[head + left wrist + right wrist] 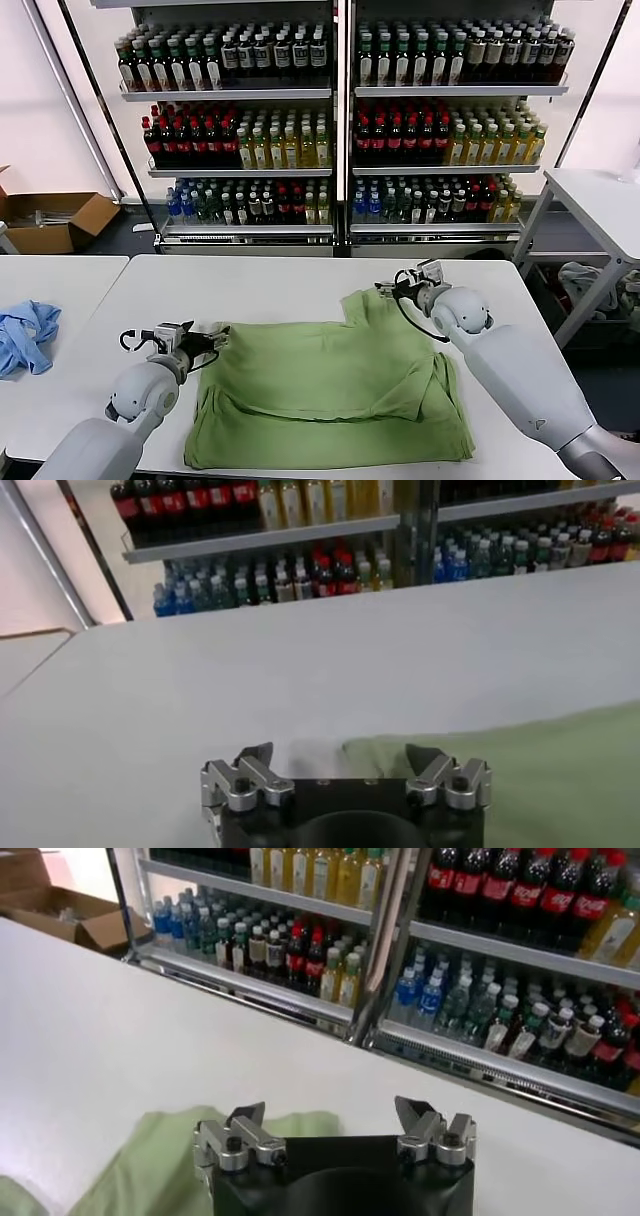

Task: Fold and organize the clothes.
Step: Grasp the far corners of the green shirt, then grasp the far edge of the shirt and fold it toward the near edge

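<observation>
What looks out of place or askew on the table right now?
The green shirt lies partly folded and rumpled, its edges uneven. A light blue cloth sits crumpled on the neighbouring table. Nothing looks spilled or damaged.

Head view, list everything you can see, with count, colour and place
polo shirt: one, light green, lying partly folded on the near middle of the white table
cloth: one, light blue, crumpled on the side table at the robot's left
cardboard box: one, brown, on the floor far left
drink shelves: two units, bottles dark, red, yellow, green, blue, behind the table
left end effector: one, open, at the shirt's left edge
right end effector: one, open, at the shirt's far right corner
</observation>
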